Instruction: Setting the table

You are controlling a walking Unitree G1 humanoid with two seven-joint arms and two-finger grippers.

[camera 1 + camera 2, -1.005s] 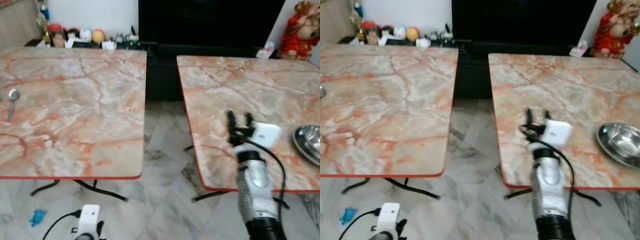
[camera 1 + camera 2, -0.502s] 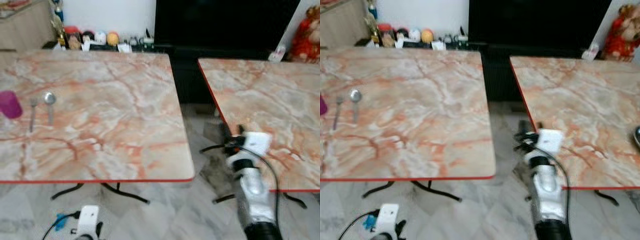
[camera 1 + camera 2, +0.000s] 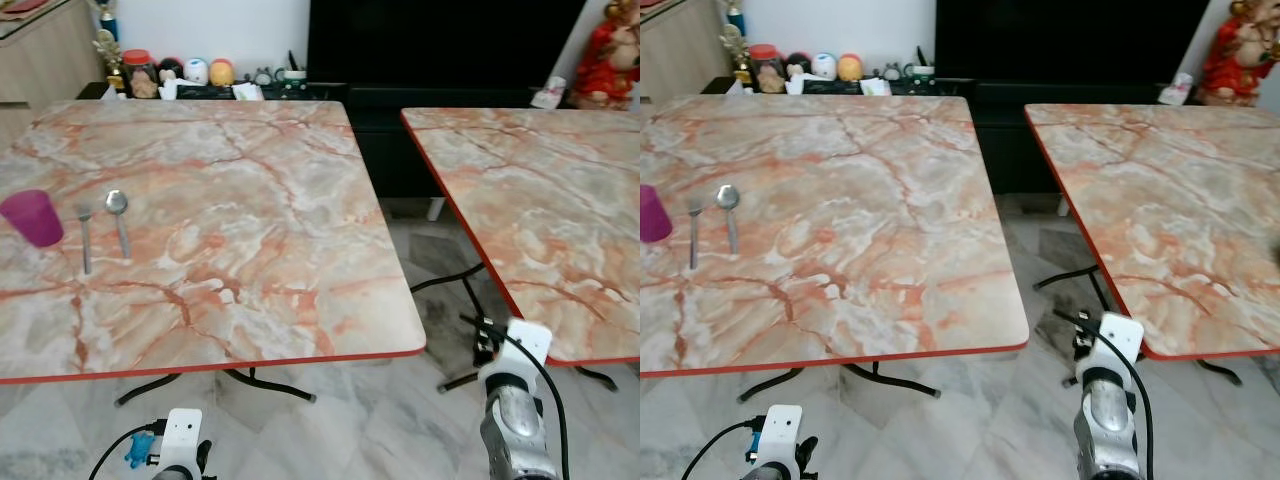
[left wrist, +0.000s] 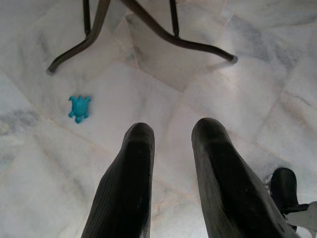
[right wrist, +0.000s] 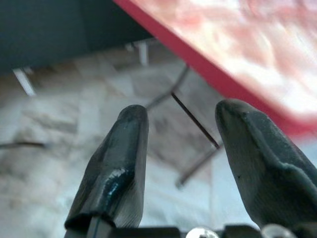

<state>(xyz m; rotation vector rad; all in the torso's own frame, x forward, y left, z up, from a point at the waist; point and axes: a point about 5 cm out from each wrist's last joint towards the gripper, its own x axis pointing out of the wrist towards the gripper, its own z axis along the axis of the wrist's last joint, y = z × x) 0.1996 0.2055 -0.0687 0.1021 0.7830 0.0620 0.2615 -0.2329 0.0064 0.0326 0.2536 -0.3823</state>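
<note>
Left eye view gives you a purple cup (image 3: 32, 217), fork (image 3: 85, 238) and spoon (image 3: 119, 221) at the desk's (image 3: 250, 230) left edge; both your left pincer (image 4: 171, 148) and right pincer (image 5: 181, 148) hang wide, holding nothing

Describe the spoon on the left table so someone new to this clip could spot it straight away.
Start at the left marble-patterned table with the red rim and look toward its left edge, where a purple plastic cup stands. Just right of the cup lie two metal utensils side by side. The silver spoon is the one farther from the cup, with a round bowl, unlike the slimmer silver fork between them.
</note>
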